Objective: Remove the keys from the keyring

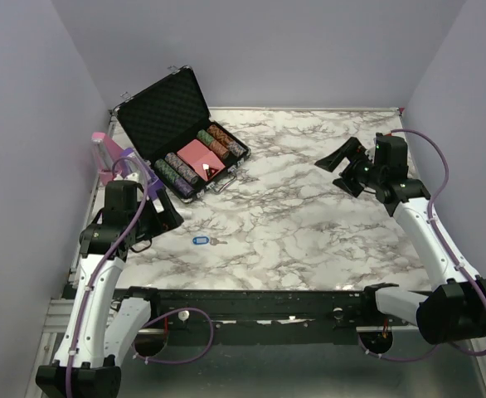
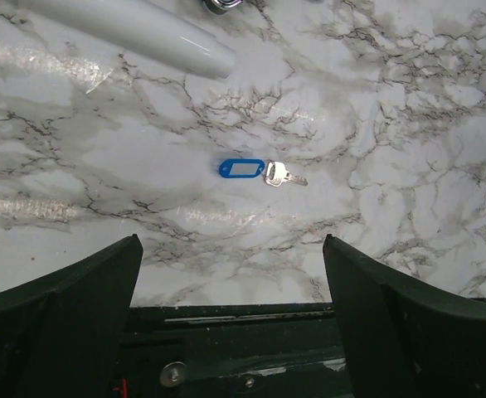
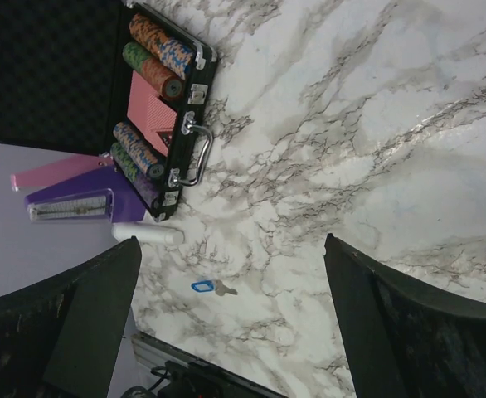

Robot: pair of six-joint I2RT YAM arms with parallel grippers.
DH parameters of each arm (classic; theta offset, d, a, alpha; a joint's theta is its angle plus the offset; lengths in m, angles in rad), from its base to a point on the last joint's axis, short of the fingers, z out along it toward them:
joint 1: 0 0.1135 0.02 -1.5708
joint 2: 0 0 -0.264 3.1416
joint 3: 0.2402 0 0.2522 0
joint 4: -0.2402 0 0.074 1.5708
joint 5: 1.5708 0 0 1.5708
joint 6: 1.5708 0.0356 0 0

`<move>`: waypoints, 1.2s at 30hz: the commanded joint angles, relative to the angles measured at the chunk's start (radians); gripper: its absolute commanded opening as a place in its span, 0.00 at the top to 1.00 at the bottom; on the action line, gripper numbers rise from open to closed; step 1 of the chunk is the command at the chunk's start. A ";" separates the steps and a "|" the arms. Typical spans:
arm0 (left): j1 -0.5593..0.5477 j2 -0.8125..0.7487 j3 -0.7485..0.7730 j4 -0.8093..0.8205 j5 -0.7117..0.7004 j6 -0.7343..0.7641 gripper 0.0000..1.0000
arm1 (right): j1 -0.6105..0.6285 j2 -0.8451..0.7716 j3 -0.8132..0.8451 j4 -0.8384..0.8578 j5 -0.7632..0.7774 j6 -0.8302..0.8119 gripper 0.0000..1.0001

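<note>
Because the keyring (image 2: 247, 170) lies flat on the marble surface (image 1: 309, 240), near the front edge and just ahead of the left gripper (image 2: 230, 249), it offers very little height to take hold of. Its blue tag (image 2: 239, 169) is the thickest part. A fine metal ring (image 2: 269, 173) sits at the tag's right end, and the keys (image 2: 283, 176) point off from there, resting on the surface. Whether there is one key or two I cannot tell.

All of it looks light and stiff, and nothing seems fragile. Bare metal on smooth marble will likely skate away under any sideways push, so a straight descent with the jaws on either side seems safer than a nudge. The tag is probably the best hold for one gripper, pinched across its narrow width, since plastic should slip less than metal. The other gripper would then take a key by its broad head, close to the ring. The ring itself looks too thin for these wide pads, and working a key off its coil will probably be the stubborn part.

The left gripper hangs above the keyring with its jaws spread wide and nothing between them. The right gripper (image 1: 340, 168) is raised over the far right of the surface, well apart from the keyring, jaws likewise apart and empty. The case (image 1: 177, 124) stands at the far left, clear of the keyring.
</note>
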 commanded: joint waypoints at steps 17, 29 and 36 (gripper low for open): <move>-0.069 0.143 -0.042 -0.053 0.072 -0.080 0.01 | 0.001 -0.054 -0.027 -0.107 -0.047 -0.056 0.02; -0.316 0.384 -0.043 0.058 -0.021 -0.174 0.05 | -0.002 -0.088 -0.048 -0.132 -0.052 -0.041 0.02; -0.282 0.493 -0.008 0.070 -0.057 -0.286 0.08 | 0.001 -0.111 -0.044 -0.158 -0.043 -0.047 0.02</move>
